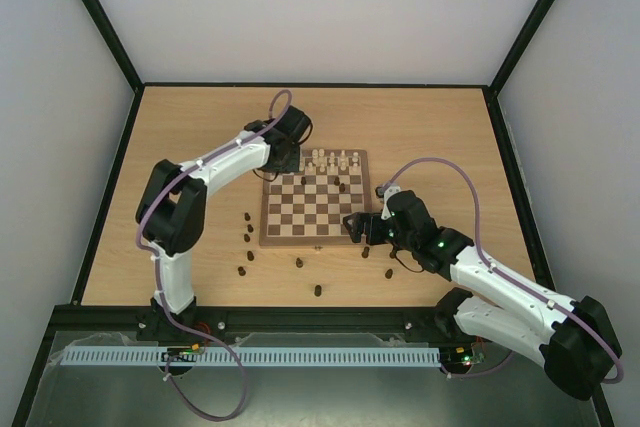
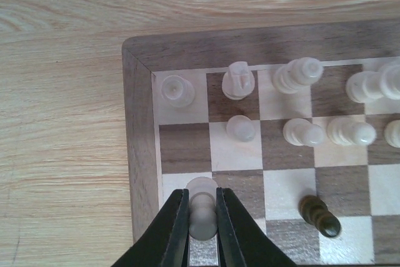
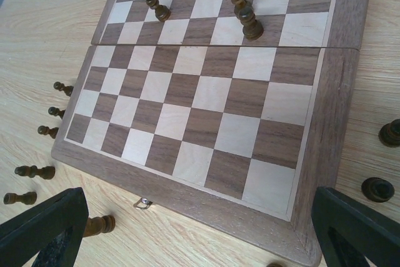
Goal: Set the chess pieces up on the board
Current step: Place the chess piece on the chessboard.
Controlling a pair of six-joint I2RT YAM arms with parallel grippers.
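Left wrist shows turned cream chess pieces (image 2: 240, 79) on checked board (image 2: 140, 123).

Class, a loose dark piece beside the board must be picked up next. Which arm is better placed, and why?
Right. The right gripper is open over the near edge of the board, dark pieces close beside it. The left gripper is shut on a cream pawn at the far corner.

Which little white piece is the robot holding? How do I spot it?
Find the chessboard and go to the corner where the cream pieces crowd together. Beside them, the left gripper pinches one cream pawn. It is the only pale piece squeezed between black fingers; the others stand free.
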